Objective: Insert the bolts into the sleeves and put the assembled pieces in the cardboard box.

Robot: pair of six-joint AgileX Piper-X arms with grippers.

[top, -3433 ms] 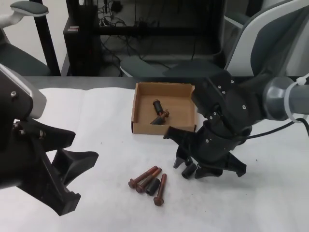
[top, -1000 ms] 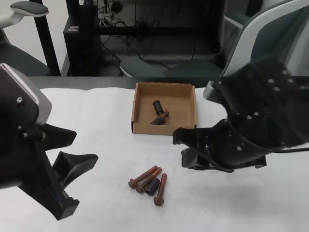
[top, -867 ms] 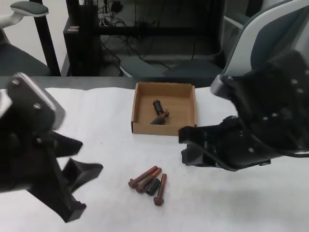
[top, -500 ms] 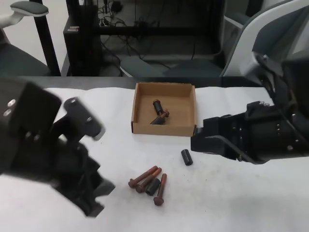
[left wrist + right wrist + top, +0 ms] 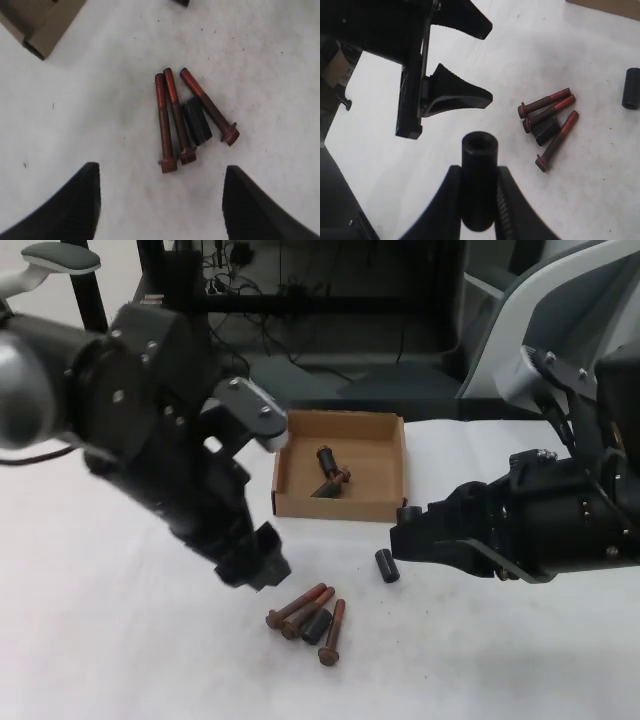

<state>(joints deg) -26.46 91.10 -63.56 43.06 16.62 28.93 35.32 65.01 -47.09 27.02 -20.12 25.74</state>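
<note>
Change, high view — left gripper point(image 5: 258, 562) has swung in over the bolts point(image 5: 305, 610); right gripper point(image 5: 408, 533) has drawn back, leaving a loose sleeve point(image 5: 386, 565) near the cardboard box point(image 5: 335, 506). Left wrist view — fingers spread above three bolts. Right wrist view — fingers pinch the held sleeve point(image 5: 479, 150), so insertion seems next. Legible writing: none.

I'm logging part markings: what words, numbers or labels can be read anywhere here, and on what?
None can be read: the cardboard box, the bolts and the sleeve in the right gripper carry no legible print.
</note>
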